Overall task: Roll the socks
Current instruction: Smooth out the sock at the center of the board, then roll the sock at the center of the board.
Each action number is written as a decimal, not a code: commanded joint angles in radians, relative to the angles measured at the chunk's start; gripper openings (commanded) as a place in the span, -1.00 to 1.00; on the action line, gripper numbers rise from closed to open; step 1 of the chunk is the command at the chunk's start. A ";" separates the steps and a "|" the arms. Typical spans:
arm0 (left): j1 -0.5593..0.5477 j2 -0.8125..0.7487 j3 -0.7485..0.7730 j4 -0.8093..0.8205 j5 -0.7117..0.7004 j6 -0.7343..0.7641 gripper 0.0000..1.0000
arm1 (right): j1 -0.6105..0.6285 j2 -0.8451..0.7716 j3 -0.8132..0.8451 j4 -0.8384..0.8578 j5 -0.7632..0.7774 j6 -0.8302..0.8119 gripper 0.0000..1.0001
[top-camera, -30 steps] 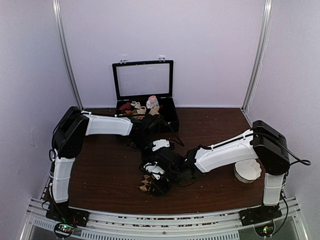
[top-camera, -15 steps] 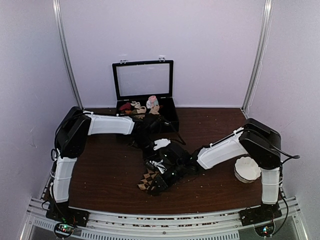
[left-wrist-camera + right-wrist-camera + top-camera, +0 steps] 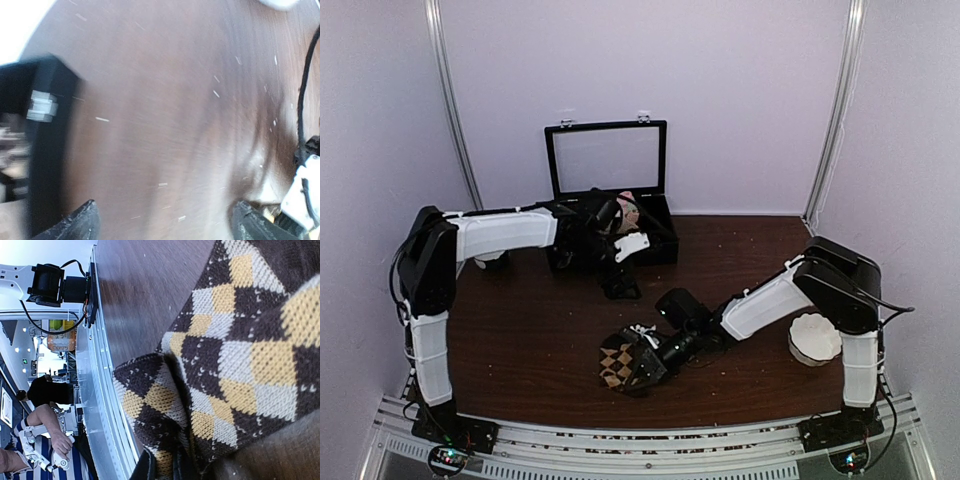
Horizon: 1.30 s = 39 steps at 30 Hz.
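Note:
The socks (image 3: pixel 616 363), dark brown with tan argyle diamonds, lie bunched on the table near its front edge. In the right wrist view the socks (image 3: pixel 235 355) fill about the right half of the frame, folded over themselves. My right gripper (image 3: pixel 646 360) sits low at their right side, and my right gripper (image 3: pixel 172 471) is shut on a fold of the knit. My left gripper (image 3: pixel 622 286) hangs well behind them, close to the black case. In its own view my left gripper (image 3: pixel 165 225) is open, with only bare table between its fingertips (image 3: pixel 82 220).
A black case (image 3: pixel 662 236) with its lid raised stands at the back, holding small sock rolls (image 3: pixel 624 208). Its dark wall (image 3: pixel 45 145) shows at the left of the left wrist view. A white bowl (image 3: pixel 816 338) sits at the right, beside the right arm's base.
My left gripper has opened, let go near the socks and swung back toward the black case. The right gripper stays shut on the socks, which shifted slightly.

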 commanded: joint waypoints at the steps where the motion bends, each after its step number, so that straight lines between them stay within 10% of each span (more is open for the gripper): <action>1: 0.055 -0.143 -0.051 0.060 0.046 0.043 0.89 | 0.003 0.112 -0.112 -0.396 0.185 0.042 -1.00; 8: 0.009 -0.378 -0.362 -0.030 0.233 0.224 0.53 | 0.004 0.106 -0.080 -0.373 0.178 0.088 -1.00; 14: -0.206 -0.428 -0.552 -0.014 0.106 0.278 0.35 | 0.004 0.110 -0.085 -0.203 0.141 0.224 -1.00; 25: -0.334 -0.251 -0.504 0.030 -0.059 0.268 0.13 | 0.009 0.092 -0.082 -0.088 0.160 0.327 -1.00; 36: -0.333 -0.185 -0.517 0.042 -0.160 0.260 -0.76 | 0.010 0.054 -0.110 0.035 0.229 0.401 -1.00; 39: -0.323 -0.159 -0.518 0.044 -0.173 0.265 -1.00 | 0.010 0.027 -0.125 0.079 0.281 0.411 -0.59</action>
